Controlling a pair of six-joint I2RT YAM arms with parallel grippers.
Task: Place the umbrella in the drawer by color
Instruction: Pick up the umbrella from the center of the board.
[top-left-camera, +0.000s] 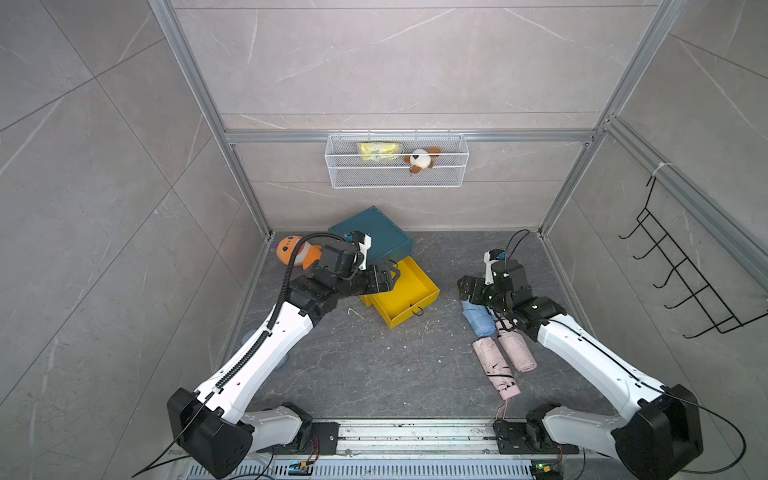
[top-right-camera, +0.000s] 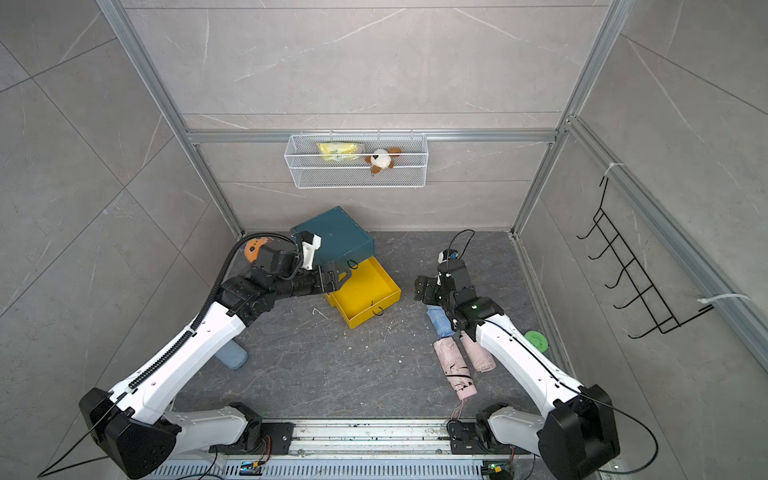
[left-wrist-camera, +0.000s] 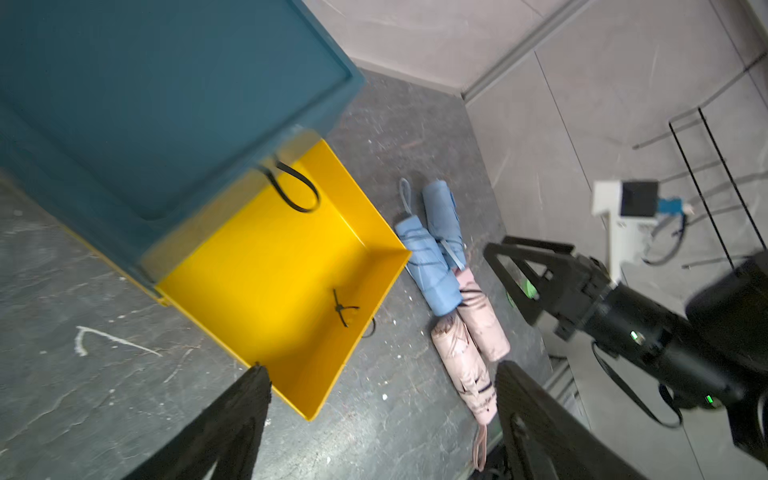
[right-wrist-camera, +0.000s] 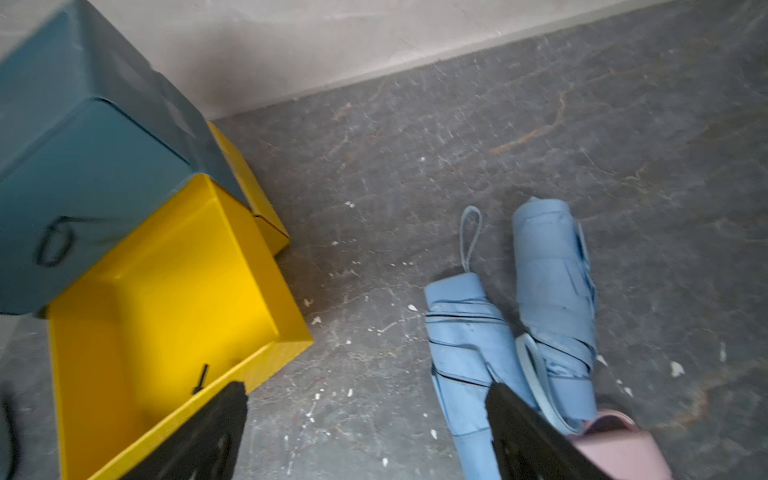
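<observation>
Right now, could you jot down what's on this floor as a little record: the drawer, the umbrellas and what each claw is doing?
Yellow drawer: pulled out beneath the teal box, no umbrella inside
Blue umbrellas: two, folded, side by side on the floor
Pink umbrellas: two, folded, on the floor, next to the blue ones
Left gripper: open, empty, by the drawer
Right gripper: open, empty, near the blue umbrellas
</observation>
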